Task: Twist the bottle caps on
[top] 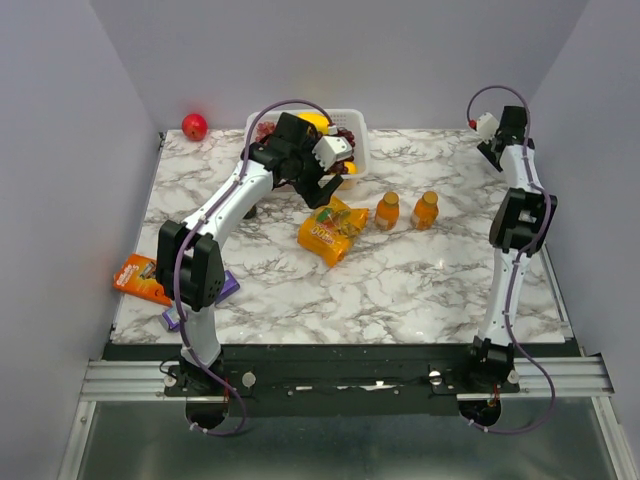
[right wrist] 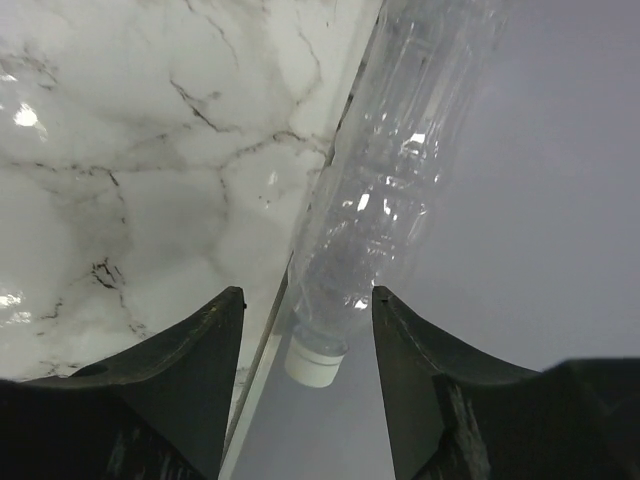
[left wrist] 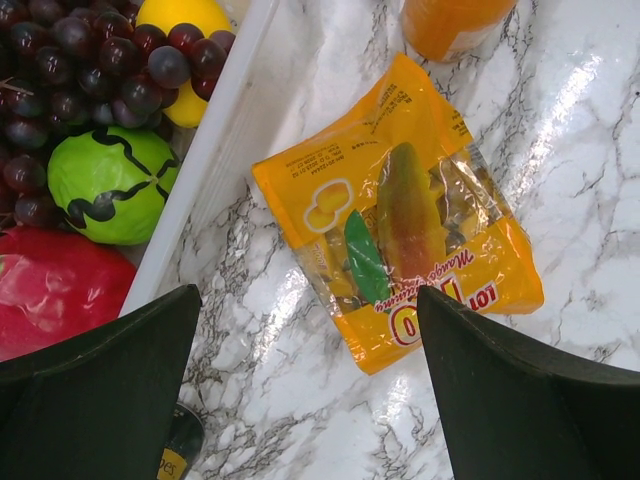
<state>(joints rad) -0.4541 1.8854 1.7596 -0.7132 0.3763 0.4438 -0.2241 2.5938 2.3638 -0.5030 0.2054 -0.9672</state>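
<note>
Two orange juice bottles (top: 387, 211) (top: 425, 210) stand upright mid-table, and their tops look orange. One of them shows at the top edge of the left wrist view (left wrist: 455, 20). A colourless clear bottle (right wrist: 390, 170) lies along the table's edge against the grey wall, with a white cap (right wrist: 318, 362) on its neck. My right gripper (right wrist: 308, 295) is open, with a finger on each side of that neck and not touching it. It sits at the back right corner (top: 492, 150). My left gripper (left wrist: 308, 300) is open and empty above the marble, beside the basket (top: 320, 188).
An orange mango snack bag (left wrist: 400, 220) lies below the left gripper. A white basket (left wrist: 215, 150) holds grapes, a green fruit, a lemon and a red fruit. A dark can (left wrist: 175, 450) is near the left finger. A red apple (top: 194, 126) and an orange packet (top: 140, 278) lie at the left.
</note>
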